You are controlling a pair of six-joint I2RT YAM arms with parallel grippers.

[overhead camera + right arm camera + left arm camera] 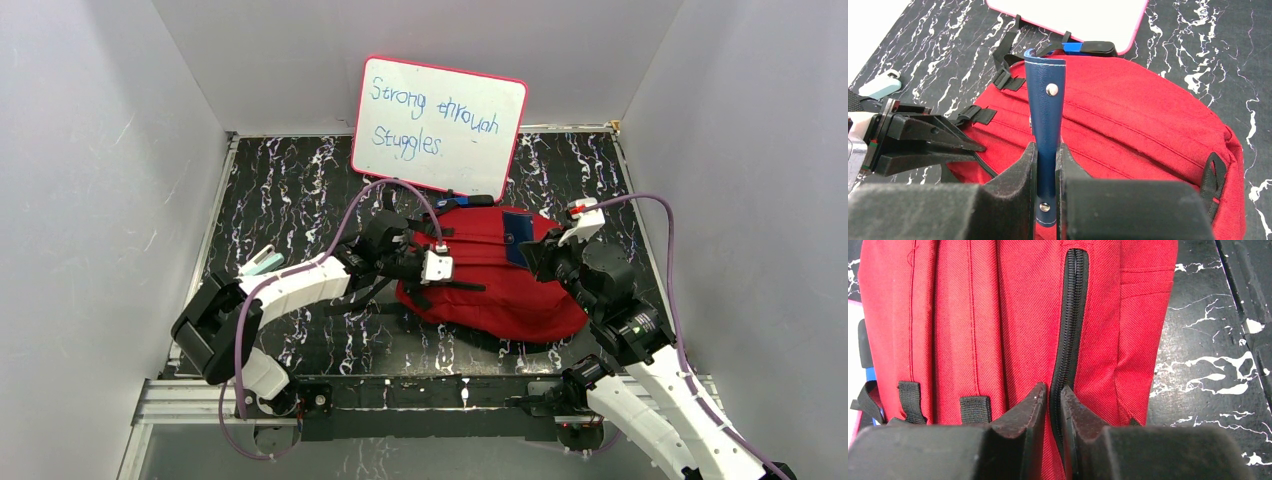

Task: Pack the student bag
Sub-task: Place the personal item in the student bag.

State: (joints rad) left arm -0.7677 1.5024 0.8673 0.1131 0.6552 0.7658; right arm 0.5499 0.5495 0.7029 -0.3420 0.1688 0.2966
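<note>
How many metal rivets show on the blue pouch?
2. One rivet is near the top of the blue pouch, above the right hand; the other is at its lower end, between the fingers. More may be hidden.

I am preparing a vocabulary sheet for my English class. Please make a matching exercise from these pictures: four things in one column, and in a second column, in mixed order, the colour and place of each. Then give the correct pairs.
Things:
1. student bag
2. whiteboard
3. pouch
4. zipper

Colour and place:
a. black, between the nearly closed fingers of the left gripper
b. dark blue, with metal rivets, pinched by the right gripper
c. red, lying on the marbled table
d. pink-rimmed, with blue handwriting, behind the bag

Pairs: 1-c, 2-d, 3-b, 4-a
</note>
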